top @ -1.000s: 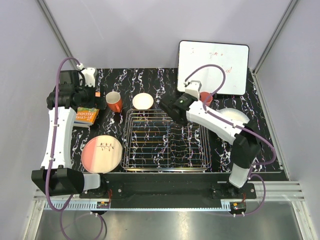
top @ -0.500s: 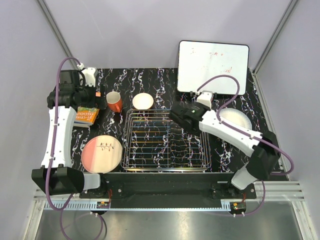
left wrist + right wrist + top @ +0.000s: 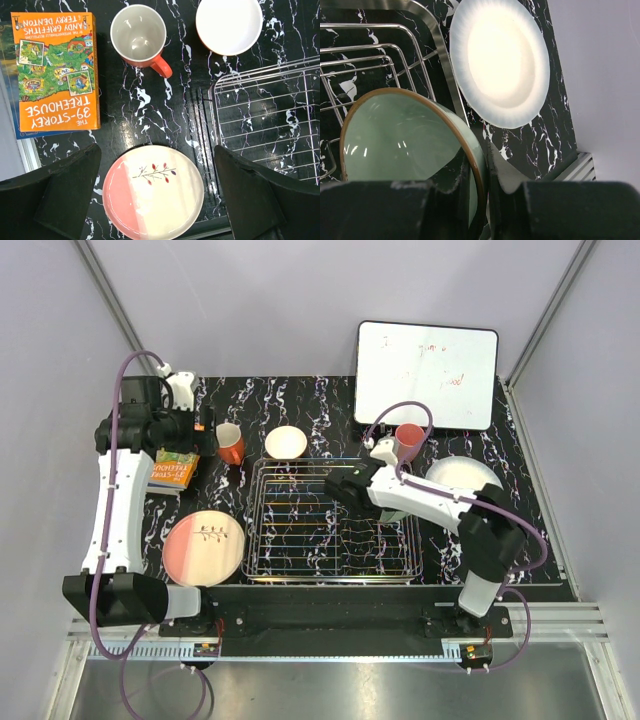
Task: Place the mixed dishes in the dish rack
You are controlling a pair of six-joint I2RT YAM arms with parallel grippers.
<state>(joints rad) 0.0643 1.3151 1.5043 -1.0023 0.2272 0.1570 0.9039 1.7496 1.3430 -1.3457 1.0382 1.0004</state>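
My right gripper [image 3: 482, 172] is shut on the rim of the pale green bowl [image 3: 400, 137] and holds it tilted over the right part of the dish rack [image 3: 330, 525]. In the top view the gripper [image 3: 338, 486] hides the bowl. My left gripper [image 3: 157, 150] is open and empty, high up near the orange-red mug. The orange-red mug [image 3: 138, 35] and the orange bowl [image 3: 229, 25] stand behind the rack. The small pink cup [image 3: 408, 439] and the white plate [image 3: 462, 475] lie at the right.
A green-orange book [image 3: 172, 472] lies at the left, below my left arm. A whiteboard [image 3: 427, 375] leans at the back right. The rack's wires [image 3: 370, 55] and its rim run just beside the white plate [image 3: 500, 60].
My right arm has swung its elbow round and brought the gripper a little left and nearer over the rack. The pink cup now shows behind it. The left arm has hardly moved.
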